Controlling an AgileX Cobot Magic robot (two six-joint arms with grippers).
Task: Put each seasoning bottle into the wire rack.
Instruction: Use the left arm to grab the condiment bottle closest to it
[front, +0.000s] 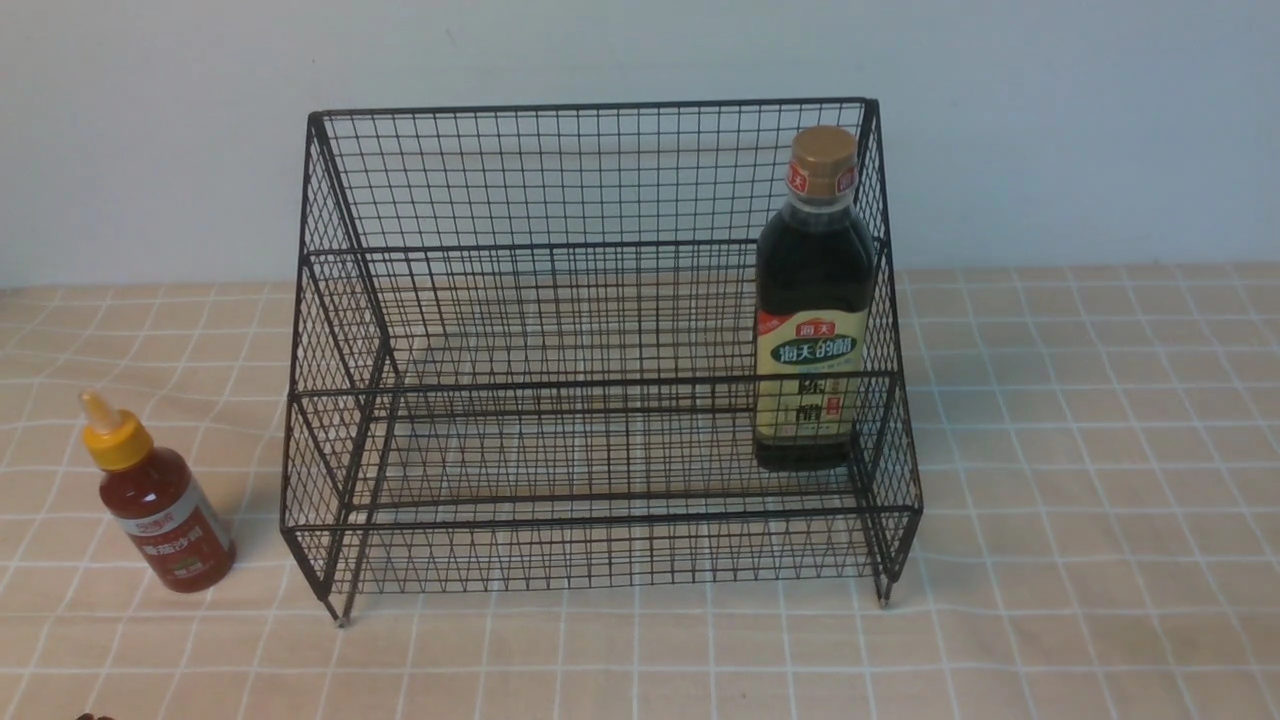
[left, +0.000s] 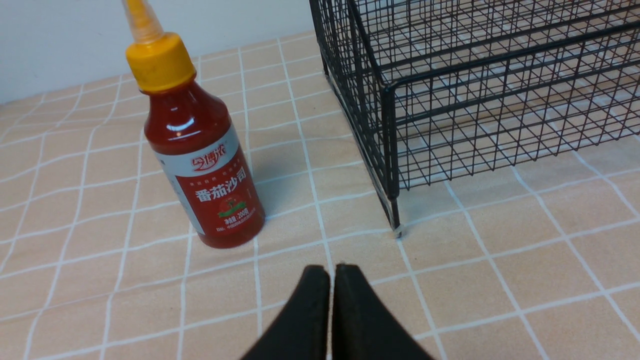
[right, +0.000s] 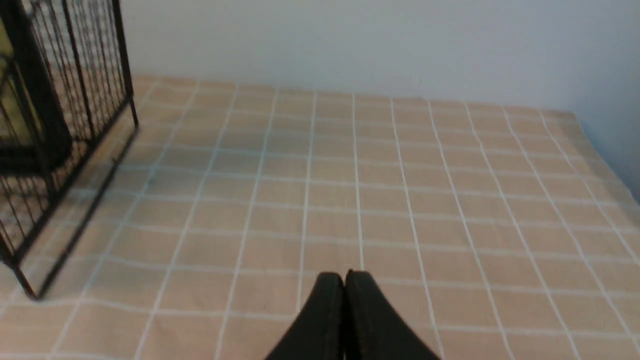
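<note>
checkered cloth (front: 1050, 500); front shows vinegar bottle (front: 812, 300) in wire rack (front: 600, 520); wrist views show left gripper (left: 332, 280), right gripper (right: 344, 282) closed.

The wire rack (front: 600, 515) stands mid-bench (front: 1080, 500), its back towards the wall (front: 150, 130). The vinegar bottle (front: 812, 300) stands upright in the rack's middle tier, at its right end. The sauce bottle (front: 165, 510) stands on the bench left of the rack, near its front left corner and apart from it.
</note>
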